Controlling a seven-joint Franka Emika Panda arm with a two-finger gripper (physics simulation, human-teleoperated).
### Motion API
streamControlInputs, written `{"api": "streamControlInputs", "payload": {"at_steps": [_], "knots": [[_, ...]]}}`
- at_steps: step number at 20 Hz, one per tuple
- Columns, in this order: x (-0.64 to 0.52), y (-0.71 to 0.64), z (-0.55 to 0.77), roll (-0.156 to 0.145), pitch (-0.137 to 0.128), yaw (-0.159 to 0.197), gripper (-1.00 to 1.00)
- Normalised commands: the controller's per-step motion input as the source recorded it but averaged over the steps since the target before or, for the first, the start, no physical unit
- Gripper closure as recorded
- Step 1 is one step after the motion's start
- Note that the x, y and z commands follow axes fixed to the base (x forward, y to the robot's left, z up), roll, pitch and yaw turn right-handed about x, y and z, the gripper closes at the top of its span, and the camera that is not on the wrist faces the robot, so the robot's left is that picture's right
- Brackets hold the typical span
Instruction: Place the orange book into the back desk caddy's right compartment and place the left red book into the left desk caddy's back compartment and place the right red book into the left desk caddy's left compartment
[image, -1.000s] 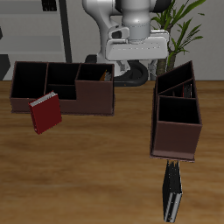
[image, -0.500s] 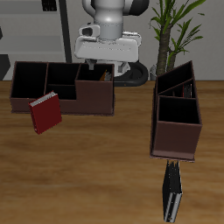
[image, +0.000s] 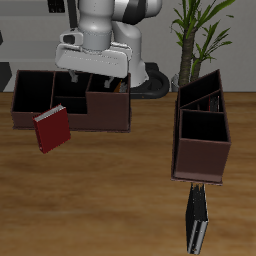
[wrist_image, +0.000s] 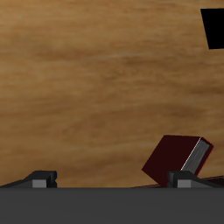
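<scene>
Even, soft light across the desk (image: 110, 190) in the exterior view, no glare anywhere. Faint shadows sit under the caddies, a darker one beneath the robot at the top of the frame. Both renders are coarse and pixelated. Wrist view: wood grain smeared, edges soft, no visible edge distortion.

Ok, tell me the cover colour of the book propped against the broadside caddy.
Dark red; the book shows best in the exterior view.

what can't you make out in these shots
- Orange book: only partly seen, in the exterior view.
- Dark book by the table's front edge: exterior view, seen edge-on, cover colour unclear.
- Dark red book: wrist view, partly behind a fingertip.
</scene>
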Motion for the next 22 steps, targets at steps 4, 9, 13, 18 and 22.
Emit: {"api": "streamControlInputs", "payload": {"at_steps": [4,9,13,18,22], "knots": [[-0.09,-0.72,-0.26,-0.046,0.053,-0.07,-1.0],[-0.23,-0.74,-0.22,-0.03,0.002,-0.018,-1.0],[0.01,-0.29,0.15,-0.047,-0.035,-0.026,-1.0],[0.0,-0.07,-0.11,0.034,0.014,-0.038,-1.0],[-0.04,-0.21,-0.15,0.07,-0.007,-0.037,-1.0]]}}
